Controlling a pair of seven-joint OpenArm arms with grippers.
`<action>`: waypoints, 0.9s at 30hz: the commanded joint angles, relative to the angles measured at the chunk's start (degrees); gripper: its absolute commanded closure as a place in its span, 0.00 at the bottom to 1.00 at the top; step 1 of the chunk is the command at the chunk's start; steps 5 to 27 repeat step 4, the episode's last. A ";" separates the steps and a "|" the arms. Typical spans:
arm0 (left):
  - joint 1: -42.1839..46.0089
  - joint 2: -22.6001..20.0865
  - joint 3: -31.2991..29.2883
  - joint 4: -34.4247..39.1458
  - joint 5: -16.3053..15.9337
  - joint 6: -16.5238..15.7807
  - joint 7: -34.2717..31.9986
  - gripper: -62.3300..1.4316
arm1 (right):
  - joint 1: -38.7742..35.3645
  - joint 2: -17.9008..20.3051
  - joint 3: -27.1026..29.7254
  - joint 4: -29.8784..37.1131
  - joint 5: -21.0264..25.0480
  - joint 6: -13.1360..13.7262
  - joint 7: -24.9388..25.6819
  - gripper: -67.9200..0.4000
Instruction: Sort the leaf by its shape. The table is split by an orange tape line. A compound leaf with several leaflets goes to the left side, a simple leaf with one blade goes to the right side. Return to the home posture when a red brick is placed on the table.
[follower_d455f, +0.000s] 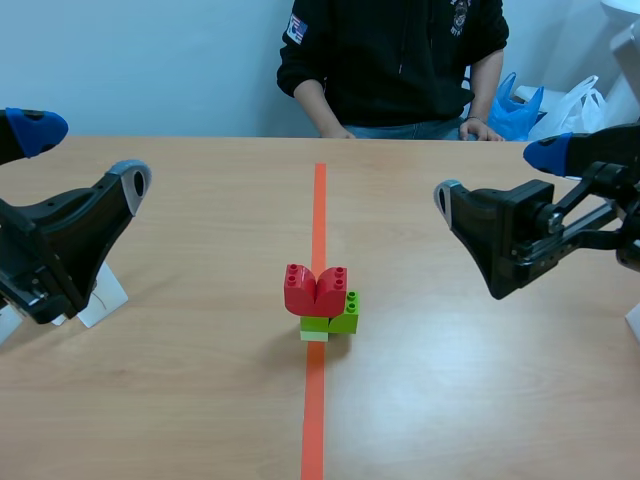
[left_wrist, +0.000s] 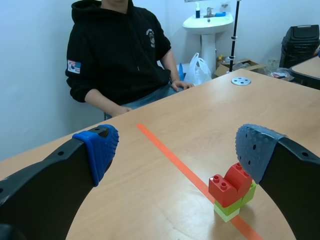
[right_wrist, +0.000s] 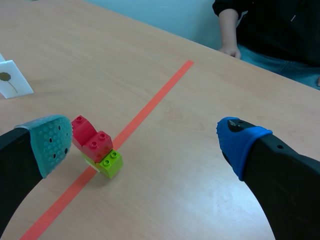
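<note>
So the red brick (follower_d455f: 316, 290) is sitting on a couple of green bricks (follower_d455f: 338, 320), right on the orange tape line (follower_d455f: 319, 215) mid-bench (follower_d455f: 190, 400). Left pincer (follower_d455f: 82, 155) hangs over the left side with its fingers wide apart and nothing in them. Same for the right pincer (follower_d455f: 497, 176) over on the right side. The leaf (right_wrist: 5, 76) is on a little white card (right_wrist: 12, 80) standing on the left half, near the left pincer. A person in a black hoodie (follower_d455f: 395, 55) sits across the bench.

The tan table (follower_d455f: 180, 400) carries an orange tape line (follower_d455f: 319, 205), red bricks (follower_d455f: 315, 290) and lime-green bricks (follower_d455f: 346, 318).
</note>
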 joint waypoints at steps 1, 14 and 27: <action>-0.50 0.13 0.17 0.37 -0.57 0.11 -0.61 0.18 | 0.70 0.00 0.44 -0.02 0.37 -0.22 0.87 0.13; -0.50 0.13 0.17 0.37 -0.57 0.11 -0.61 0.18 | 0.70 0.00 0.44 -0.02 0.37 -0.22 0.87 0.13; -0.50 0.13 0.17 0.37 -0.57 0.11 -0.61 0.18 | 0.70 0.00 0.44 -0.02 0.37 -0.22 0.87 0.13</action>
